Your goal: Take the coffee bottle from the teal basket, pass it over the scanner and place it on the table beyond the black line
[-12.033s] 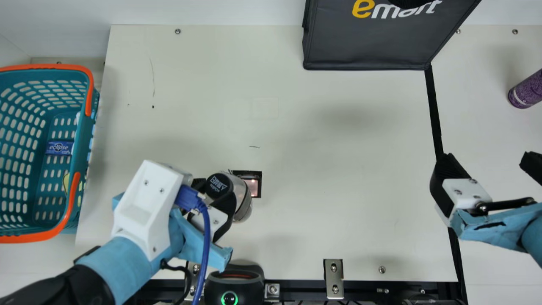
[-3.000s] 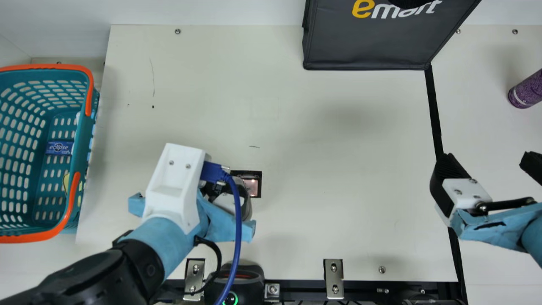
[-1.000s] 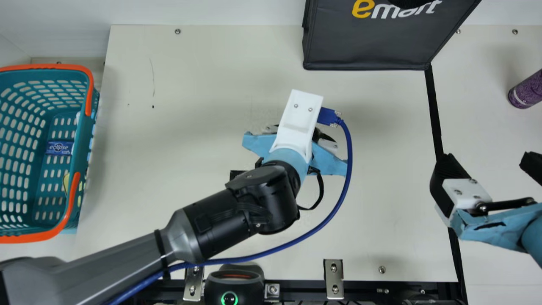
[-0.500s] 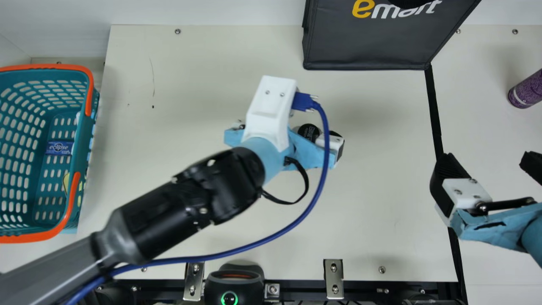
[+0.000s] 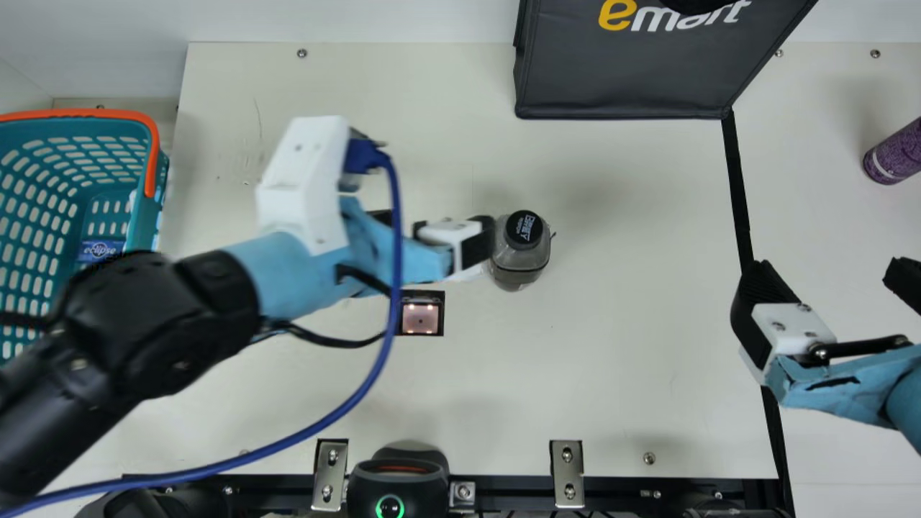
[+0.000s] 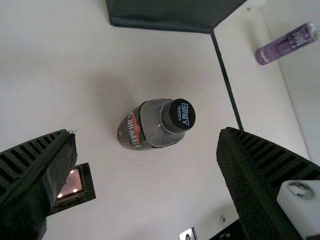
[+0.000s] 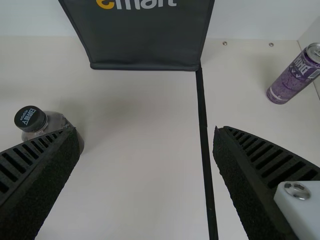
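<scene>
Coffee bottle (image 5: 519, 257), squat, clear-walled and black-capped, stands upright on the cream tabletop (image 5: 633, 374), held by neither gripper. Left gripper (image 5: 433, 227), black ribbed fingers on white and light-blue mounts: spread wide, nothing between the tips. Left wrist view puts the bottle ahead of the gap, apart from both fingers. Right gripper (image 5: 829, 270), same build, also spread wide and empty, is at the black line. Near the bottle, set into the table: the square, black-framed scanner window (image 5: 421, 317), lit pink. Bottle lies between that and the long black line (image 5: 737, 183), on the basket's side of the line (nearer the window than the tape). Farther out: teal slotted plastic basket (image 5: 152, 216) with orange handles, a blue packet (image 5: 99, 250) inside; dark fabric bag (image 5: 619, 86); purple cylindrical can (image 5: 896, 155) beyond the line.
</scene>
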